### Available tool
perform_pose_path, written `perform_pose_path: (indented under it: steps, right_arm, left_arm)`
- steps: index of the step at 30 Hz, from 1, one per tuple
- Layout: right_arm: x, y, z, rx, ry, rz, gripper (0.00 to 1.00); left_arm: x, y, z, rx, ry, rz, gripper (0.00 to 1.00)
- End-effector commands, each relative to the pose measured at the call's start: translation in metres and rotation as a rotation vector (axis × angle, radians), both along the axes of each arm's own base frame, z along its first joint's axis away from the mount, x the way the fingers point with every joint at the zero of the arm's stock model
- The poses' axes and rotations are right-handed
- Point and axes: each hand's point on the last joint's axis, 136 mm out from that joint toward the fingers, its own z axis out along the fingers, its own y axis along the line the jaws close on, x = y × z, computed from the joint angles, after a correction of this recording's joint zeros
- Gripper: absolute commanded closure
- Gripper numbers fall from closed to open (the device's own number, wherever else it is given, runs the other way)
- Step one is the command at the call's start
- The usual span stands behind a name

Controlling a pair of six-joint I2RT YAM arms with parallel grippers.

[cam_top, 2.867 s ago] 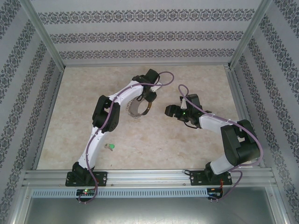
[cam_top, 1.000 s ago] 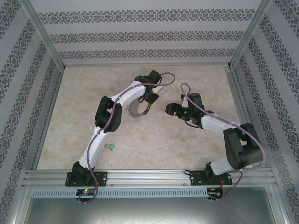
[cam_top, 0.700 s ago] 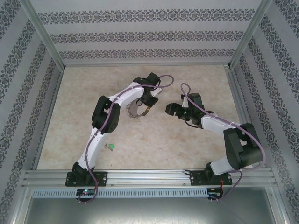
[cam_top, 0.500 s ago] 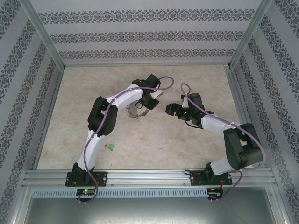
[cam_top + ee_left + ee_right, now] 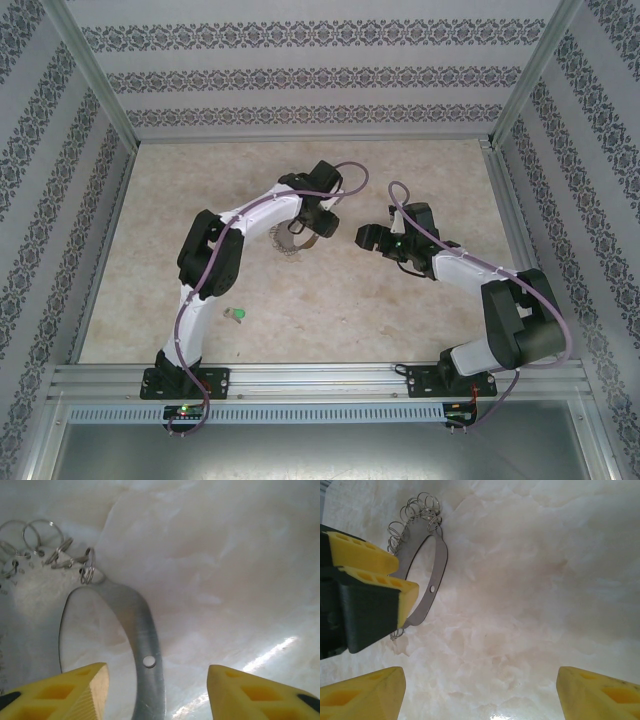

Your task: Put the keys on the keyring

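From above, my left gripper (image 5: 304,230) sits over the keyring (image 5: 283,243) on the table (image 5: 420,300). The key (image 5: 238,315) lies well apart, towards the near edge. The right gripper (image 5: 366,237) hangs beside the ring, empty.

Left wrist: fingers (image 5: 75,692) spread, with the ring's band between them, untouched.

Right wrist: its own fingers (image 5: 365,692) are spread wide too.

I'd lift the left straight up, so neither pad snags the band.

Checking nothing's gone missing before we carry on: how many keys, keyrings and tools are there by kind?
Keyring, with its small split rings: 1
Green key: 1
Tools: 2, left tool and right tool
Total: 4
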Motion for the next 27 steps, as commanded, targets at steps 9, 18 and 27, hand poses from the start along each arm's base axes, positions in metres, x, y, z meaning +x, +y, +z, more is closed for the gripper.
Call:
perform_pose_path:
  steps: [9,18,27]
  right_arm:
    - [0.013,0.008,0.012,0.032,-0.020,0.010,0.21]
    - [0.013,0.007,0.009,0.027,-0.011,0.001,0.21]
    - [0.012,0.006,0.009,0.026,-0.010,-0.004,0.21]
  left_arm:
    - [0.033,0.023,0.025,0.017,-0.071,0.065,0.32]
    - [0.020,0.005,0.009,-0.073,0.036,0.047,0.33]
    - [-0.004,0.001,-0.015,-0.134,0.126,0.075,0.34]
